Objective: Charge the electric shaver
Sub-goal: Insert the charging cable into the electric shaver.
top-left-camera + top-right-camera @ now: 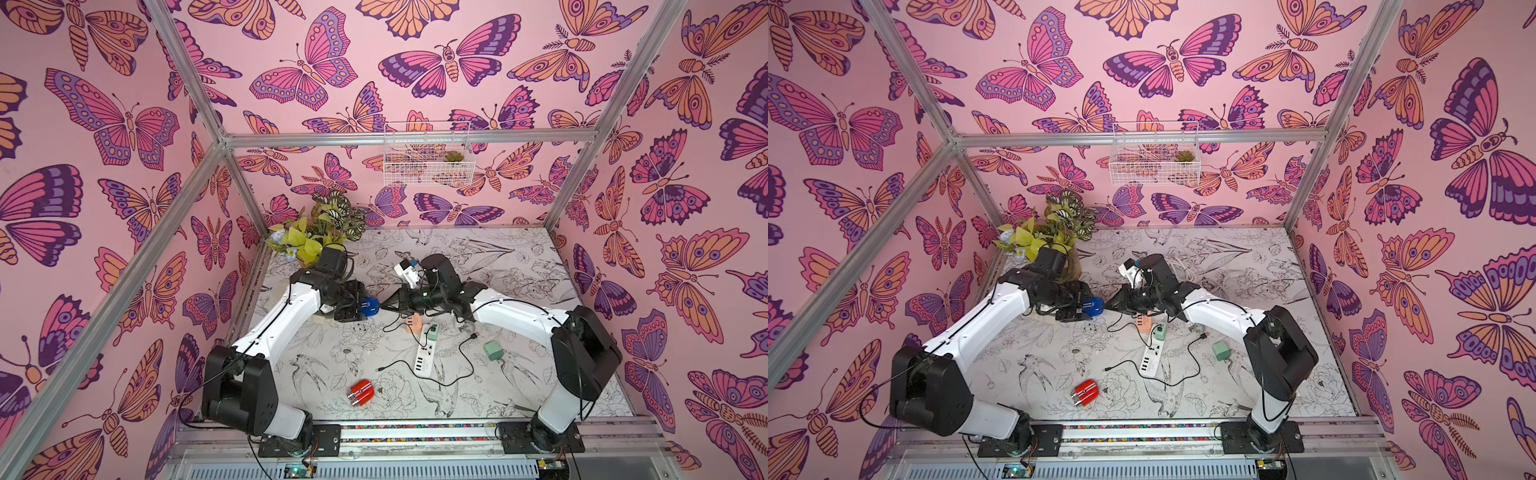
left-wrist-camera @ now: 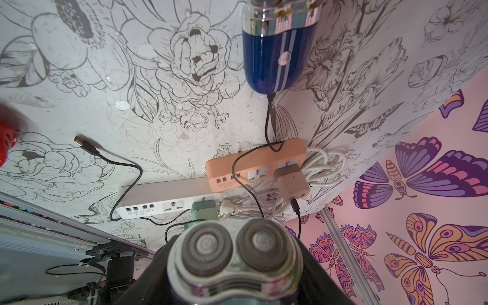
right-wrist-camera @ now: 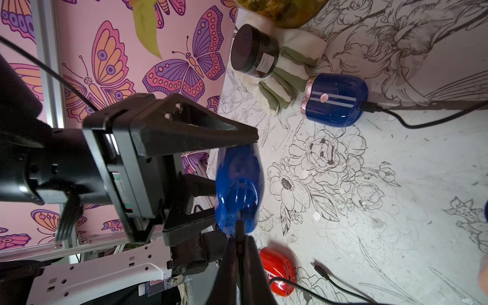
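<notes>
We see both arms rising from their bases at the front rail, bent at the elbow and leaning inward, so that the forearms meet nose to nose over the middle of the worktop (image 1: 519, 257). The left arm's forearm runs nearly level, with its wrist turned toward the centre. The right arm mirrors it from the other side, and its wrist dips slightly.

The left tool (image 1: 362, 307) is clamped on the blue shaver (image 3: 239, 182), with one finger on each narrow side of the body, and holds it up off the worktop. We read the shaver's long axis as roughly level and in line with the left forearm. Its twin round cutting heads (image 2: 232, 248) face back into the left wrist camera, and its rounded base points out toward the right tool (image 1: 386, 308).

The right tool's fingers are pressed together, pinching a black plug (image 3: 239, 228) whose tip sits at the base of the shaver. We cannot tell how far in the plug is seated.

A second blue shaver (image 3: 335, 101) lies on the worktop with a black cable in its end. A red shaver (image 1: 361, 392) lies nearer the front rail. A white power strip (image 1: 426, 357) and an orange power strip (image 1: 413, 323) lie near the right tool.
</notes>
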Controlling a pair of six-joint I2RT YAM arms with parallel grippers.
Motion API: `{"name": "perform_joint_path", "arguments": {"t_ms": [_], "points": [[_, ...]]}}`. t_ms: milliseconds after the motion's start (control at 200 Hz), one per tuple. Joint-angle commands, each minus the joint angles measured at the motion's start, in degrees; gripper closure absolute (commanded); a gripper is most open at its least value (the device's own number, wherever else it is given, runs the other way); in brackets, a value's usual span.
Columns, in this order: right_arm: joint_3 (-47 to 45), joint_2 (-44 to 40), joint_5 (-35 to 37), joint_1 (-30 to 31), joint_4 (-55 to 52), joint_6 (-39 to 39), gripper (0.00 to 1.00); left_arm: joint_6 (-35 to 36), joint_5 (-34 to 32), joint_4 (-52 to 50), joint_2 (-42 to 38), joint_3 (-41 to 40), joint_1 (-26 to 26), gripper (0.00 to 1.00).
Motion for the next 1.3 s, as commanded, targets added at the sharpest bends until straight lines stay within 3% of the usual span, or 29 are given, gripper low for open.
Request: {"name": "perform_joint_path", "arguments": {"t_ms": [0,280,506,676,821,1192,1297], "points": [[-0.3,1.4,-1.8,1.2,2.2,-0.5,1.0,-0.2,2.3,0.6,0.3,1.5,-0.8,1.0],[2.8,5.5,-8.4,1.1,-1.9,-1.8,1.0,3.5,3.7,0.6,1.4,3.4,-1.1,1.0],[4.0,5.8,-6.6,1.7,-2.6,-2.4,1.0,2.3,4.1,0.8,0.5,3.5,-2.6,1.0],[3.4,5.7,-7.5,2.6,3.4,0.2,1.0,1.3,4.6,2.1,1.0,4.1,-2.8,1.0],[2.0,3.8,-3.2,2.5,1.3,-2.4,1.0,0.4,4.8,2.7,0.6,4.1,-2.9,1.0],[5.4,11.6,-11.3,3.0,5.4,3.1,1.0,-0.3,6.0,3.8,0.5,6.6,-5.0,1.0],[5.3,10.7,-10.7,2.6,3.3,2.0,1.0,-0.5,5.2,3.6,-1.6,4.5,-5.1,1.0]]}}
